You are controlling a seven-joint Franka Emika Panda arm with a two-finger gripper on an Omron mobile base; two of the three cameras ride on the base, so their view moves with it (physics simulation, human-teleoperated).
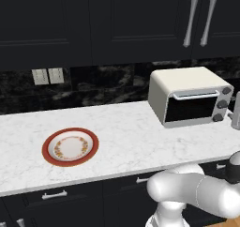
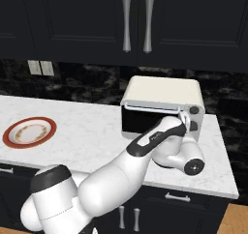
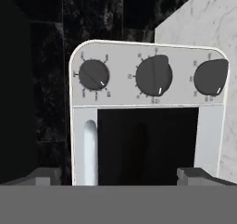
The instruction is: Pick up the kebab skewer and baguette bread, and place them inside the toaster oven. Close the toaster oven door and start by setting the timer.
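The cream-white toaster oven (image 1: 187, 83) stands at the right end of the marble counter, and its door (image 1: 191, 108) of dark glass is shut, the silver handle (image 1: 196, 95) along its top edge. My gripper (image 2: 184, 117) hovers right in front of the oven's (image 2: 162, 90) knob panel, open and holding nothing. In the rolled hand view the fingertips (image 3: 44, 176) stand wide apart below the door (image 3: 143, 144), with the three dark knobs (image 3: 154, 76) in a row above it. The kebab skewer and the baguette bread are out of view.
A red-rimmed plate (image 1: 70, 147) lies bare on the left of the counter (image 1: 131, 137), also seen from the other side (image 2: 29, 131). Dark upper cabinets (image 1: 140, 19) hang above, wall sockets (image 1: 48, 76) sit on the black backsplash, and drawers run below the counter's front edge.
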